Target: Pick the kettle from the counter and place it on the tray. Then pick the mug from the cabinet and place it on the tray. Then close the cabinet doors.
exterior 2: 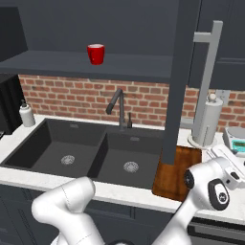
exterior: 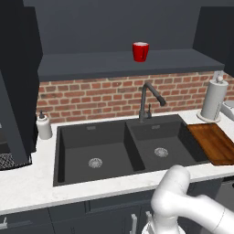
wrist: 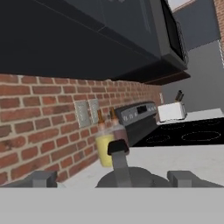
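Step in hand: first pick. Claw spread wide, empty, poised just above the kettle, which sits on the bench near the brick wall. Mug on cabinet shelf; tray bare, right of sink. Next: descend, close on handle.

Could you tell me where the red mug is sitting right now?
The mug stands upright on the open cabinet's shelf above the brick wall, over the sink's faucet; in the right base view it is upper left of centre.
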Motion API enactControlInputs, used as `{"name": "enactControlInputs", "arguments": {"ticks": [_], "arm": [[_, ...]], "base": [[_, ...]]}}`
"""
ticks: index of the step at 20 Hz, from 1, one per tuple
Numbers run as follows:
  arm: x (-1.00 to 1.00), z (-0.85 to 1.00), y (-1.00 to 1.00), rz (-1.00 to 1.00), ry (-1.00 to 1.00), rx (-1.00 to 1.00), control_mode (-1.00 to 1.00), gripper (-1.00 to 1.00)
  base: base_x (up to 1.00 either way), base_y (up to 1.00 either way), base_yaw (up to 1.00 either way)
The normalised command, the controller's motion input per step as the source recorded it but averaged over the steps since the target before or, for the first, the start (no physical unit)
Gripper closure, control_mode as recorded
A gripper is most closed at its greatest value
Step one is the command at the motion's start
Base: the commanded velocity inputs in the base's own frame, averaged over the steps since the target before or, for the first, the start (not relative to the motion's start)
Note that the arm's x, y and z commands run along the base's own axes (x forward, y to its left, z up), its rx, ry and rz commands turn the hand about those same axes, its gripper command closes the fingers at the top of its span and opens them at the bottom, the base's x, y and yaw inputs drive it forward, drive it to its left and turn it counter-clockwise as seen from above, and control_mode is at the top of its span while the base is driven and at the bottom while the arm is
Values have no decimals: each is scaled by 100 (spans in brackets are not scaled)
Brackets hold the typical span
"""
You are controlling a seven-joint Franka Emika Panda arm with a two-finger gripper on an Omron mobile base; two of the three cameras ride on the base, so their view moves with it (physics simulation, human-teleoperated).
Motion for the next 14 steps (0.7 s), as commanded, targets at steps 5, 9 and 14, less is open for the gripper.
{"name": "enactControlInputs", "arguments": {"ticks": [5,9,14], "arm": [[9,-22,-19,0,0,0,-100,-100],[17,-19,-18,0,0,0,-100,-100],[17,-18,-15,0,0,0,-100,-100]], "base": [[0,0,0],[0,0,0],[0,0,0]]}}
